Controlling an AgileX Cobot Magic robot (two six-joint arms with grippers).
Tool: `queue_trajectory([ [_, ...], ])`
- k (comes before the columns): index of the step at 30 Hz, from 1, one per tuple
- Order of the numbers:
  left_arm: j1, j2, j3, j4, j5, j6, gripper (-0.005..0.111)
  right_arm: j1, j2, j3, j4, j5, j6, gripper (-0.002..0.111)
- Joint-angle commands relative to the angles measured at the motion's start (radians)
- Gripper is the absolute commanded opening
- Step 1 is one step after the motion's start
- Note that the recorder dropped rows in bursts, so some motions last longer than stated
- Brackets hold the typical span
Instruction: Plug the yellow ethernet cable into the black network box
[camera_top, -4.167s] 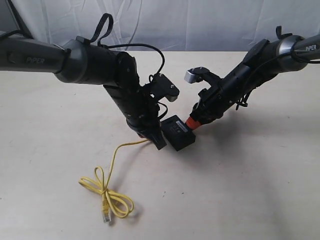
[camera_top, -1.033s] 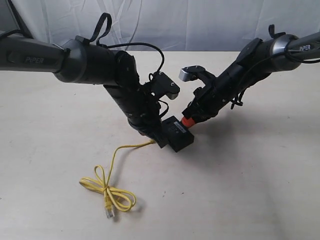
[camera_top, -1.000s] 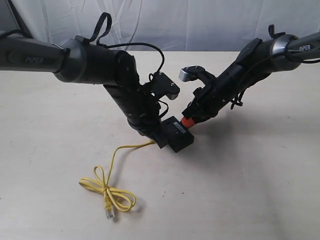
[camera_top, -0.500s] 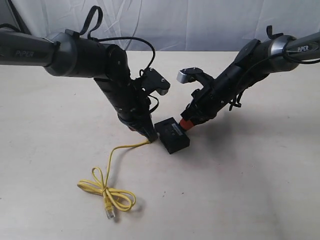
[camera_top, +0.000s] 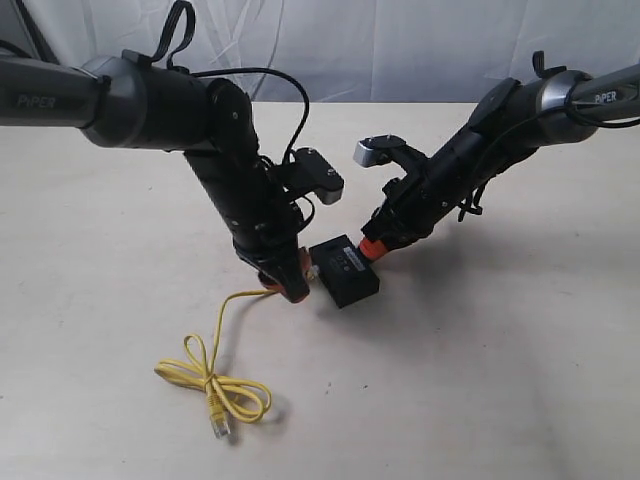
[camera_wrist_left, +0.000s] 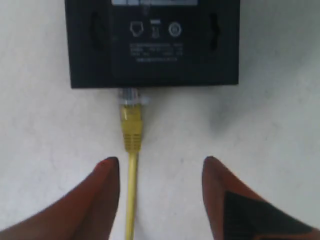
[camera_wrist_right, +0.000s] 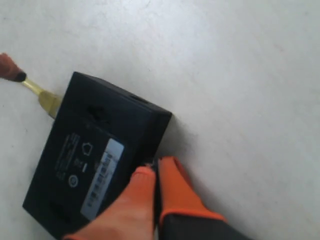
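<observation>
Left pincer (camera_wrist_left: 160, 167), orange and tapered, astride thin yellow cable (camera_wrist_left: 132, 135)

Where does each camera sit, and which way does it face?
Exterior: off the robot, looking down on the table; left arm, right arm, left hand and right hand show.
Left wrist: on the left arm, facing the black network box where the yellow ethernet cable enters; its open fingers show.
Right wrist: on the right arm, facing the box's top; its closed fingers show.
All three share the box.
</observation>
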Motion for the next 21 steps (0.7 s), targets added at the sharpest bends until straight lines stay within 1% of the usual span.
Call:
queue_trajectory([
  [1,-0.006,-0.004,0.029,-0.016,-0.076,0.039,0.052,0.006,0.008,0.011,-0.022,-0.001,-0.004,-0.001],
  [3,-0.006,0.001,0.034,-0.016,-0.072,0.044,0.050,0.006,0.008,0.011,-0.022,-0.001,-0.004,-0.001],
  [8,-0.006,0.004,0.043,-0.041,-0.135,0.051,0.049,0.006,0.008,0.011,-0.022,-0.001,-0.005,-0.001],
  [21,-0.006,0.036,0.043,-0.064,-0.144,0.074,0.049,0.006,0.008,0.011,-0.022,-0.001,-0.005,-0.001],
])
